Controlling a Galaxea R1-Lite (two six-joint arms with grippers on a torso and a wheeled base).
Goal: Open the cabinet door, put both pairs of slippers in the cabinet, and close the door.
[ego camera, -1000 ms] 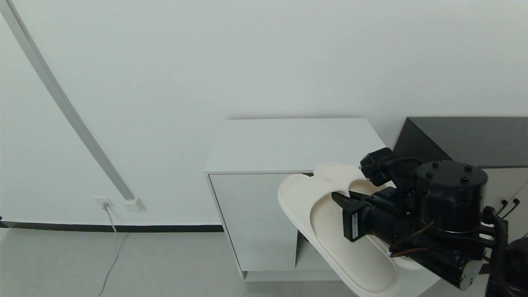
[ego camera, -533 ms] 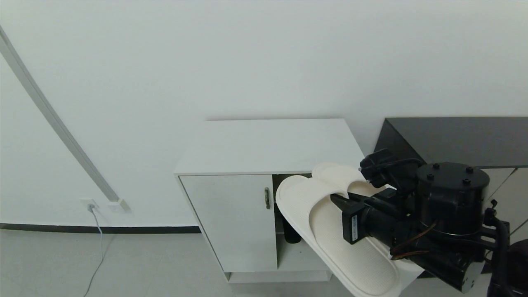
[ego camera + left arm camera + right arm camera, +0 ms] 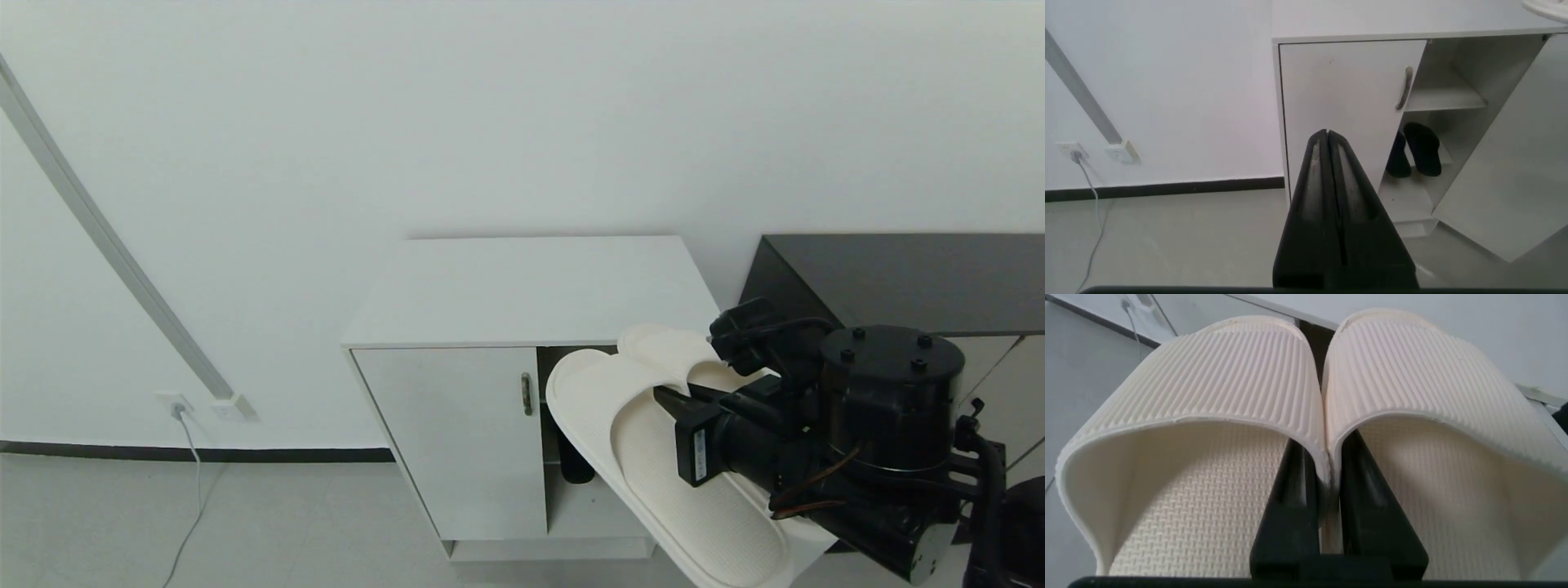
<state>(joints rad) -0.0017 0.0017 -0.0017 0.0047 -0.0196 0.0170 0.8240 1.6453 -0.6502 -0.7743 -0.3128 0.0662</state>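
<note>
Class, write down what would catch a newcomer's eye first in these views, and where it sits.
The cream slippers, pinched side by side in the right hand, hang at lower right of the head view, before the white cabinet. Its right door is open, with dark slippers inside under the shelf.

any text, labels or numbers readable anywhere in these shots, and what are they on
No text here can be read.
White sticker just behind the right end effector: dark print, too small to read.
Cream slippers, white cabinet, wall socket: no print visible on them.
</note>
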